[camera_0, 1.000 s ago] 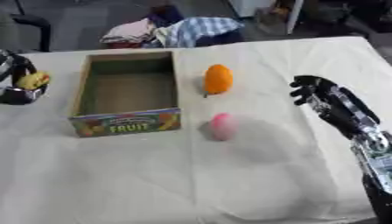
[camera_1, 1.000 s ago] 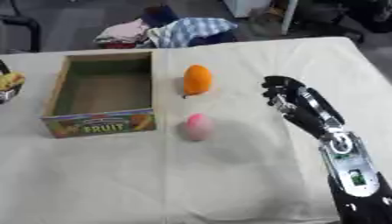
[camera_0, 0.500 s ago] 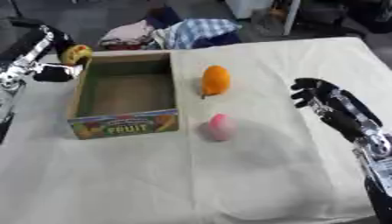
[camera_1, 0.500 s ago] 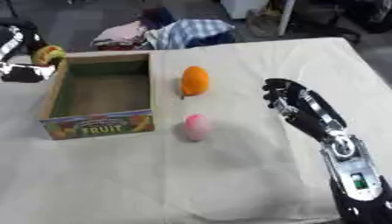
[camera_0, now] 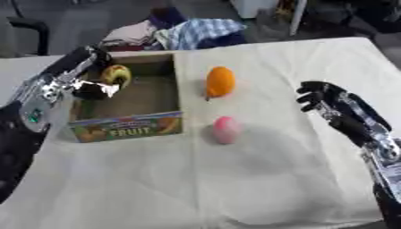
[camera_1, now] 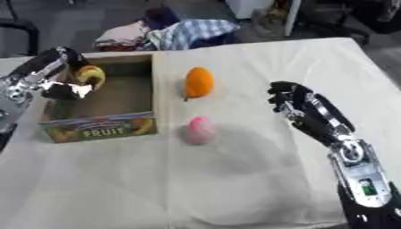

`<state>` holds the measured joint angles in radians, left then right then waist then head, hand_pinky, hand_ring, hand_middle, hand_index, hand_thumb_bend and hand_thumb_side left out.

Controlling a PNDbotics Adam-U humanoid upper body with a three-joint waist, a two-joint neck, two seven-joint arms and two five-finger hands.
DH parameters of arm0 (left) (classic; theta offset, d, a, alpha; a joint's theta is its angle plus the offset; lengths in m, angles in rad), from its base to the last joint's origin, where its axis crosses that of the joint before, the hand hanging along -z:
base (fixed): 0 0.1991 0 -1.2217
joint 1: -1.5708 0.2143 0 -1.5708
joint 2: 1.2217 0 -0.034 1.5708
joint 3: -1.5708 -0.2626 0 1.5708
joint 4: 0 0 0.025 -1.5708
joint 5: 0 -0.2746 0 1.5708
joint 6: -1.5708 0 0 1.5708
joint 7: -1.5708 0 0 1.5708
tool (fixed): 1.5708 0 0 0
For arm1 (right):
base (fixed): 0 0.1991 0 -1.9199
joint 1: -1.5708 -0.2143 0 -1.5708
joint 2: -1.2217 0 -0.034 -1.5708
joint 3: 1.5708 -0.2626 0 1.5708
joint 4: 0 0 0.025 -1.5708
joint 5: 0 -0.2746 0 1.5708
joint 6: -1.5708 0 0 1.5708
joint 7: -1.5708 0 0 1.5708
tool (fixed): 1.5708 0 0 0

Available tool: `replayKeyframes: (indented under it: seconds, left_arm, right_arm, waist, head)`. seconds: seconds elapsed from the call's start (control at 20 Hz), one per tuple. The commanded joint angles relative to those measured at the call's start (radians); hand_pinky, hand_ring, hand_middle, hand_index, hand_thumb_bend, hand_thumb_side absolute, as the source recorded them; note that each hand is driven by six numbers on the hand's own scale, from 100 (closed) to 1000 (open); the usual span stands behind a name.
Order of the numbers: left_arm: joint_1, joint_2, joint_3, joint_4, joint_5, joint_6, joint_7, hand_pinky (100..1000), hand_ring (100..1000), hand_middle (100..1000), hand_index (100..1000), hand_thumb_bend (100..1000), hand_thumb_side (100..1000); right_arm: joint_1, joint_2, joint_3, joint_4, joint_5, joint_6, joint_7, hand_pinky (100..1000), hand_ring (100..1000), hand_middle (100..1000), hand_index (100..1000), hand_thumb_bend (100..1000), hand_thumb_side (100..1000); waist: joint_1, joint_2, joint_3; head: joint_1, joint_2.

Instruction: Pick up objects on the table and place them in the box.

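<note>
A yellow-green fruit (camera_0: 117, 75) sits gripped in the curled fingers of the left hand (camera_0: 92, 76), held over the open cardboard box (camera_0: 133, 126) at the upper left of the frame. Right of the box, an orange fruit (camera_0: 220, 82) and a pink fruit (camera_0: 226, 129) lie apart on the cloth-covered counter (camera_0: 235, 179). At the right edge the right hand (camera_1: 296, 103) hovers empty, its fingers loosely spread.

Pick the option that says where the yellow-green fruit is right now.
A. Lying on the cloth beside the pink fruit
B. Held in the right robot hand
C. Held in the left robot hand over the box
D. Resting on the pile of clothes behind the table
C: the left robot hand is curled round the yellow-green fruit above the open box, while the right robot hand holds nothing.
</note>
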<state>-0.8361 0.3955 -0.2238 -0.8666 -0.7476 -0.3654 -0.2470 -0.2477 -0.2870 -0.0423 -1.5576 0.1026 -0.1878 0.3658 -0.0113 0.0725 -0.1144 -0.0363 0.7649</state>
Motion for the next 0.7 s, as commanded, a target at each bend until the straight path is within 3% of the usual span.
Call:
replayKeyframes:
  seconds: [0.05, 0.3, 0.7]
  left_arm:
    - [-0.005, 0.021, 0.001, -0.02, -0.005, -0.019, -0.07, 860, 707, 706, 810, 351, 576]
    - [0.028, 0.05, 0.01, -0.09, 0.117, -0.009, -0.135, 929, 760, 787, 860, 410, 716]
    - [0.103, 0.126, 0.029, -0.38, 0.488, 0.117, -0.077, 936, 685, 707, 831, 336, 689]
  right_arm:
    - [-0.018, -0.016, -0.007, -0.007, -0.003, -0.002, -0.001, 691, 759, 761, 872, 100, 683]
    - [-0.049, -0.046, -0.008, 0.017, 0.006, -0.007, -0.015, 691, 758, 763, 875, 100, 690]
    - [-0.209, -0.146, 0.069, 0.161, 0.053, -0.062, -0.006, 692, 765, 774, 883, 100, 714]
  waist:
    - [-0.001, -0.011, 0.005]
    - [-0.006, -0.013, 0.019]
    - [-0.019, -0.02, 0.05]
  head:
    - [-0.002, 0.005]
    - [-0.015, 0.005]
    - [-0.035, 0.005]
